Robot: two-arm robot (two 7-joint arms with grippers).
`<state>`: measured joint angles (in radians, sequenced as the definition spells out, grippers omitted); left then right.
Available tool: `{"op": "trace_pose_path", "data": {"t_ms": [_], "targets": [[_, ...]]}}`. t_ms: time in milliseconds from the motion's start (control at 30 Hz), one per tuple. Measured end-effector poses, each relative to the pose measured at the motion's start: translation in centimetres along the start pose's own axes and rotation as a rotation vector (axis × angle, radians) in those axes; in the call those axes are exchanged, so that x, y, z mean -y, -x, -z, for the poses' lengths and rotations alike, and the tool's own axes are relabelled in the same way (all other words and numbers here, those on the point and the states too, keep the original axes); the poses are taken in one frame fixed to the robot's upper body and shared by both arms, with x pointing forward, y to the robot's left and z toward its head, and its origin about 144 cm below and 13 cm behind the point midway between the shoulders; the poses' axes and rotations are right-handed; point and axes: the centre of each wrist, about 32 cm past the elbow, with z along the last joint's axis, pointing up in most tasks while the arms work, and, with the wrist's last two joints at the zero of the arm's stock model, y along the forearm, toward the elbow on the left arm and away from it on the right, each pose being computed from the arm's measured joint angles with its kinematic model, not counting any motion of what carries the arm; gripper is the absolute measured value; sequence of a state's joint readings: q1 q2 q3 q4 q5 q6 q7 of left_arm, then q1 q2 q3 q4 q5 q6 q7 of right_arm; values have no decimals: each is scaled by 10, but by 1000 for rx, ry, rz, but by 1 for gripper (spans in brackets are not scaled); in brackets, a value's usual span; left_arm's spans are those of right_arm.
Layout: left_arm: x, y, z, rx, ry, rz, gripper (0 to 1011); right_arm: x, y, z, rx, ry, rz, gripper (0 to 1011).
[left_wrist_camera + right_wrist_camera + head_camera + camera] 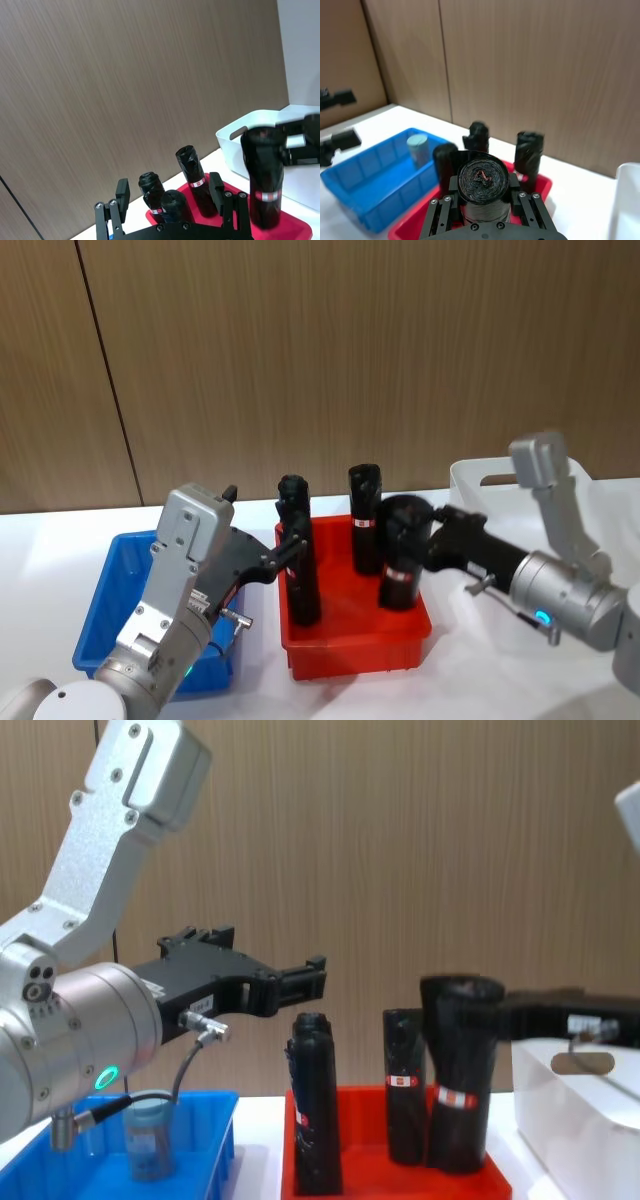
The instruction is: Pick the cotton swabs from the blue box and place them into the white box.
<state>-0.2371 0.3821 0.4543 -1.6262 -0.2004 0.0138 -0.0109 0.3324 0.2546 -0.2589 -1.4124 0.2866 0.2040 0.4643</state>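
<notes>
Chest view, cotton swabs (148, 1140) below left gripper (300, 982) (apart)

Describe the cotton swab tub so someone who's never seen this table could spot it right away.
Start at the blue box at the left end of the table, beside the red tray. One cotton swab tub stands upright inside it. It is short and clear with a flat pale blue-grey lid, unlike the taller black rolls in the tray.
</notes>
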Motion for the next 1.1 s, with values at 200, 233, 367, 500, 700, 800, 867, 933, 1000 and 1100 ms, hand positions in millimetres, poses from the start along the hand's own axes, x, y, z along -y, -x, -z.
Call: {"op": "trace_pose_path", "data": {"t_ms": [200,233,367,500,700,800,867,933,1000,1100], "targets": [[0,0,0,0,0,0,1004,7,-8,-19,17,-47,46,554],[0,0,0,0,0,0,1004,8,-10,-21,20,-53,52,554],[0,0,0,0,0,0,1004,12,-17,-32,33,-77,91,554],[0,0,0,0,0,0,1004,17,-27,-44,49,-100,146,554],[0,0,0,0,0,0,1004,22,-40,-56,73,-119,217,554],[0,0,0,0,0,0,1004,24,-48,-60,88,-121,255,554],[0,0,0,0,0,0,1004,26,-54,-62,100,-120,282,554],[0,0,0,0,0,0,1004,27,-60,-64,113,-115,307,554],[0,0,0,0,0,0,1004,27,-63,-64,119,-111,319,554],[0,0,0,0,0,0,1004,27,-70,-64,131,-97,345,554]]}}
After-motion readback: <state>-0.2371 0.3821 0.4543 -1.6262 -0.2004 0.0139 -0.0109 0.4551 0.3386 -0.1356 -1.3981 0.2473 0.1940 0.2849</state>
